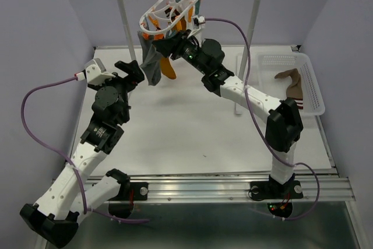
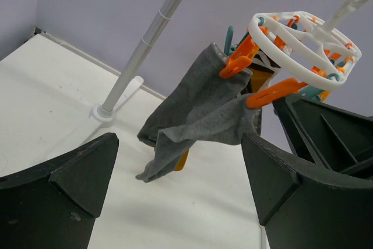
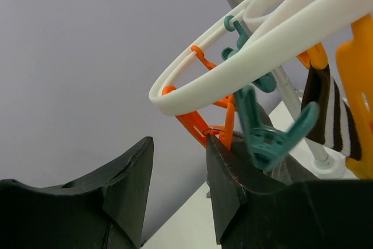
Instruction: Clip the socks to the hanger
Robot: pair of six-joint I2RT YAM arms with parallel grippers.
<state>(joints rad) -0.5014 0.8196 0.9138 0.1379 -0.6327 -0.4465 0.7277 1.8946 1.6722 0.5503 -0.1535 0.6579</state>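
Lilac walls (image 2: 87, 4); limp socks (image 2: 198, 103) on ringed plastic hanger (image 3: 274, 39); left claw (image 2: 178, 144), right claw (image 3: 179, 144) spread.

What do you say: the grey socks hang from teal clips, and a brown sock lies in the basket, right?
Not quite. The grey socks hang from orange clips, not teal ones, as the left wrist view shows. The brown sock does lie in the basket.
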